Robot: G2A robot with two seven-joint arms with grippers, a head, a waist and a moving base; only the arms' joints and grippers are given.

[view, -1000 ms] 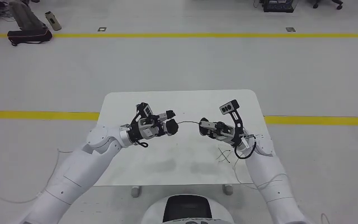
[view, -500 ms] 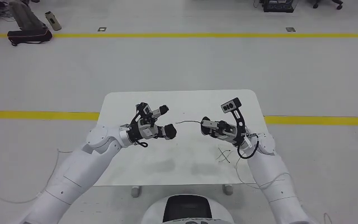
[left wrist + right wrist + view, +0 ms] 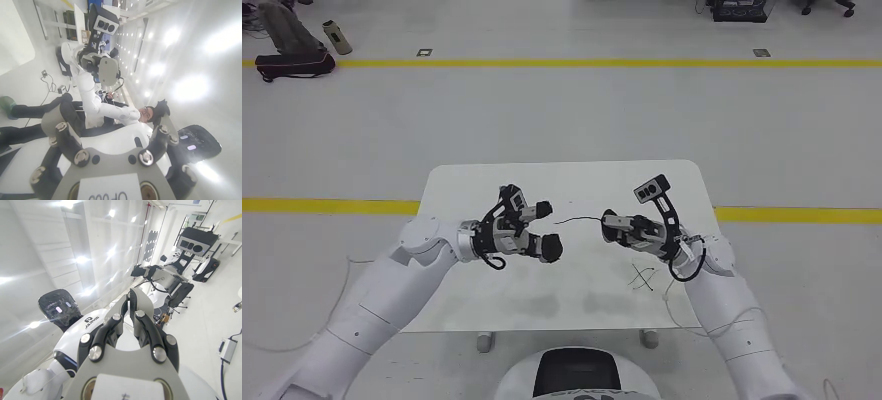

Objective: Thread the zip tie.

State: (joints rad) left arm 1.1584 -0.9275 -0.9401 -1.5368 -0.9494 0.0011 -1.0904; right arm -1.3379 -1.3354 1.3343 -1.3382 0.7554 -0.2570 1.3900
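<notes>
The zip tie is a thin black strand held level above the white table. My right gripper is shut on one end of it, and its pads stand almost together in the right wrist view. The free end points at my left gripper, which is open, with one finger on each side of the strand's line and a small gap to its tip. In the left wrist view the left gripper is spread wide with nothing between its fingers, and it faces the right gripper.
Other black zip ties lie crossed on the table near the right arm. Both grippers hover over the middle of the table, with bare surface all around them.
My left gripper has opened and let go of the zip tie's end, then turned and shifted slightly toward the table's near side. The right gripper has kept still with the tie.
</notes>
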